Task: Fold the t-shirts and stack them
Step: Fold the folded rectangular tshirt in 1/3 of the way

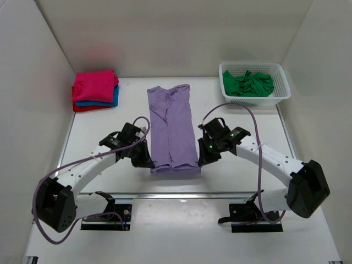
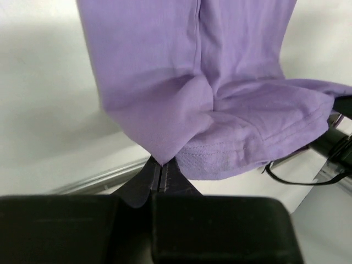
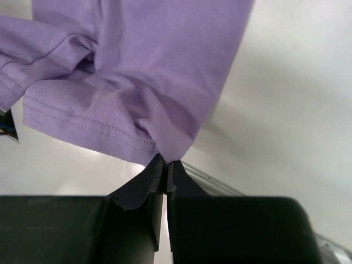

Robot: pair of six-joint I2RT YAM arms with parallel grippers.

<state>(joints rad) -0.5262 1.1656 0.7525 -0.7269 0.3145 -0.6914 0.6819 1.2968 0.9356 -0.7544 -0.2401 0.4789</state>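
The lilac t-shirt (image 1: 171,129) lies on the white table (image 1: 110,124) as a long narrow strip, its sides folded in to meet along a seam-like line down the middle, one short end pointing away from the arms and the other at their side. At the shirt's near left corner the left gripper (image 1: 144,159) is pinched tight on the cloth; the left wrist view shows the fingers of that gripper (image 2: 159,175) pressed together with the corner of the purple fabric (image 2: 220,82) caught between them, the stitched hem bunching and curling up just beyond. At the shirt's near right corner the right gripper (image 1: 202,159) is clamped the same way, and in the right wrist view that gripper (image 3: 165,170) has its fingers closed on a fold of the hem (image 3: 137,66), with the double stitching line running off to the left. Far to the left of the shirt's far end sits a neat pile of folded tees: the magenta t-shirt (image 1: 94,85) on top, the blue t-shirt (image 1: 114,97) under it, and the red t-shirt (image 1: 82,108) at the bottom. To the right of the shirt's far end, well apart from it, stands the white basket (image 1: 281,93), with the green t-shirt (image 1: 248,83) crumpled inside
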